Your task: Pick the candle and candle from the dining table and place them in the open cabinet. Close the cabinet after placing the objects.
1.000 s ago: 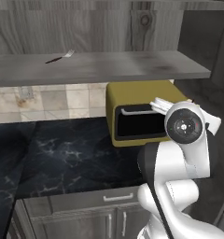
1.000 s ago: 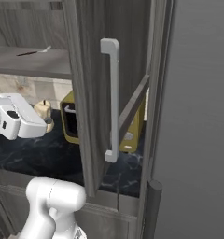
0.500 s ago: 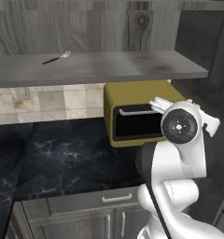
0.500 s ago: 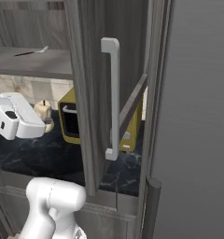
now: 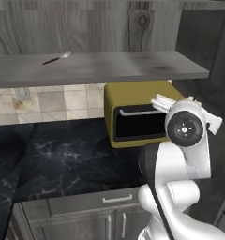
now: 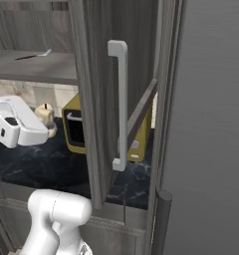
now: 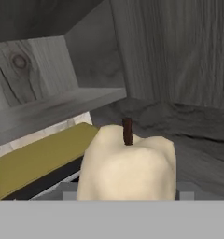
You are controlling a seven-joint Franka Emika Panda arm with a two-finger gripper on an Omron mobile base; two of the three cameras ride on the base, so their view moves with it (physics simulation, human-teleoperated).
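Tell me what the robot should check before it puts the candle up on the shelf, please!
1. Candle in the gripper: ok. The candle sits right at the fingertips in the hand view, wick upright, and next to the white hand in the right base view.
2. Cabinet open: ok. The door stands out toward the camera.
3. Room on the shelf: ok. The shelf has bare space; just a small utensil lies at its left.
4. Candle raised to shelf height: not ok. It hangs below, near the microwave.
5. Grip firm: cannot tell. The fingertips are hidden behind the candle.
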